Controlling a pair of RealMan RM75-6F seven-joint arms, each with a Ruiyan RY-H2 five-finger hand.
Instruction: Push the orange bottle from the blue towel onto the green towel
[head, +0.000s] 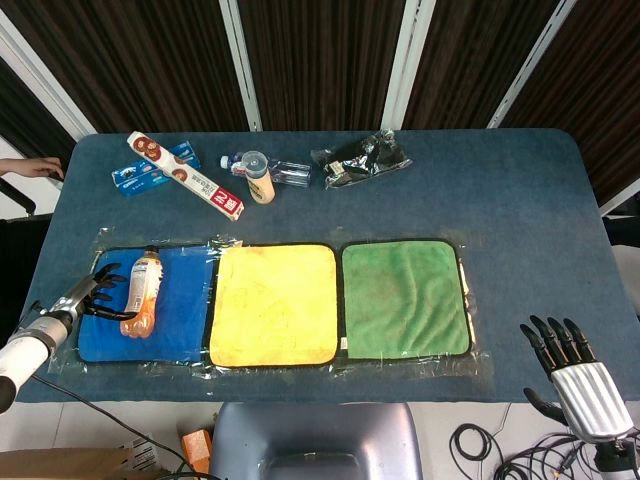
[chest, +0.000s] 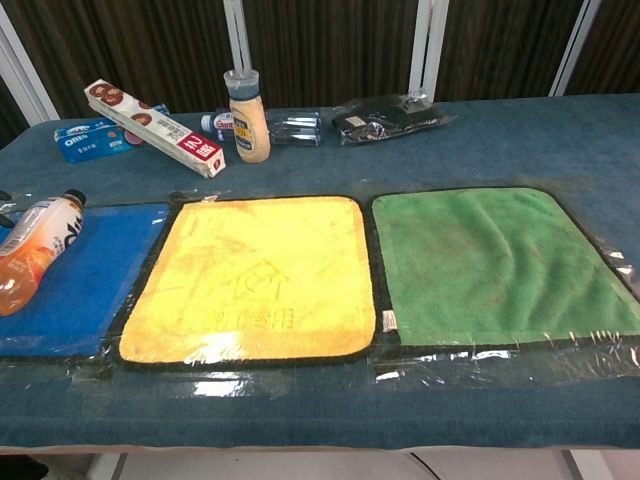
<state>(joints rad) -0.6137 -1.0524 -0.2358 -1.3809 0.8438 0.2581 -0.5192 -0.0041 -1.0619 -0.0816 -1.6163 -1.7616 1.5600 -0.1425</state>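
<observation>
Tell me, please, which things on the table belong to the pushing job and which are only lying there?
Belong to the job:
orange bottle, lying on the blue towel
green towel
left hand, open beside the bottle

Only lying there:
yellow towel
long red box
blue biscuit packet
upright sauce bottle
black plastic bag
right hand, open, off the table

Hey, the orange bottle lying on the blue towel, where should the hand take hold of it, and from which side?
Probably its wide middle, coming from the outer left. The orange bottle lies on its side on the blue towel, cap toward the far edge, its long flank facing the left hand, which sits open beside it.
</observation>
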